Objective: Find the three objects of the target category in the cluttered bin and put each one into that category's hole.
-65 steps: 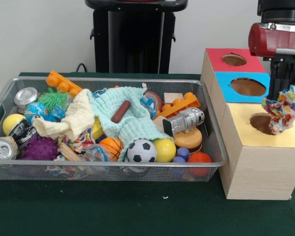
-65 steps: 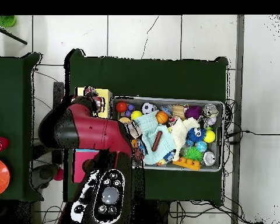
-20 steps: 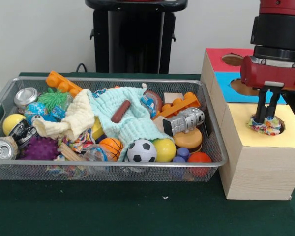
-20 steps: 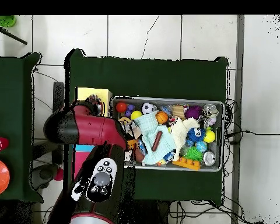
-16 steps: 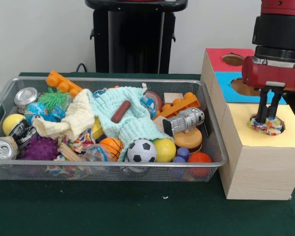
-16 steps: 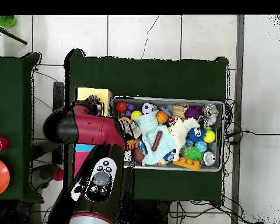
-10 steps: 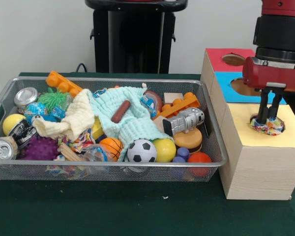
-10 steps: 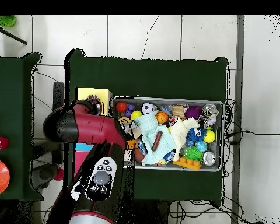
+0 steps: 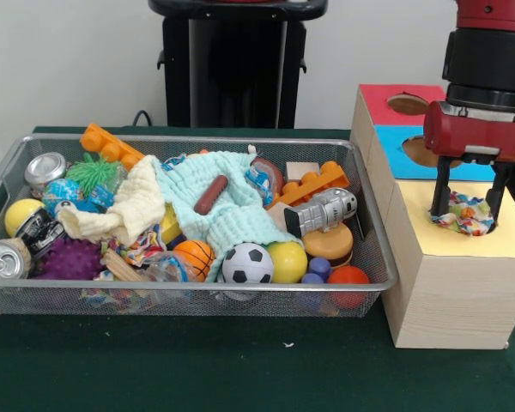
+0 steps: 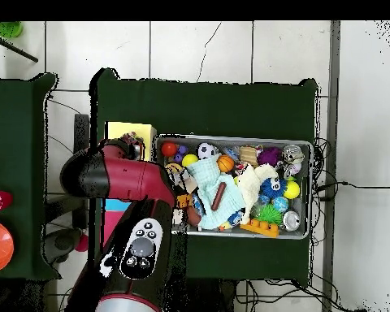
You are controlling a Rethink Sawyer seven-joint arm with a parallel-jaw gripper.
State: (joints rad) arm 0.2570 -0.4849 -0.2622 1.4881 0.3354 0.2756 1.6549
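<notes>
The gripper point(image 9: 467, 209) stood spread apart around the patterned cloth point(image 9: 465, 216) in the yellow box's hole point(image 9: 485, 228); releasing done, lifting clear seemed next.

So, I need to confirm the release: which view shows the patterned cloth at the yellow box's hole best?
The front view: the patterned cloth sits in the hole between the open gripper's fingers. Overhead, the arm hides nearly all of it.

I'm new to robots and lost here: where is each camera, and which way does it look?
Front view: across the table, facing the robot; shows the bin, the boxes and the open gripper over the yellow box's hole.
Overhead view: above, looking straight down; the red arm reaches up from the bottom.
Both show the bin and yellow box.
</notes>
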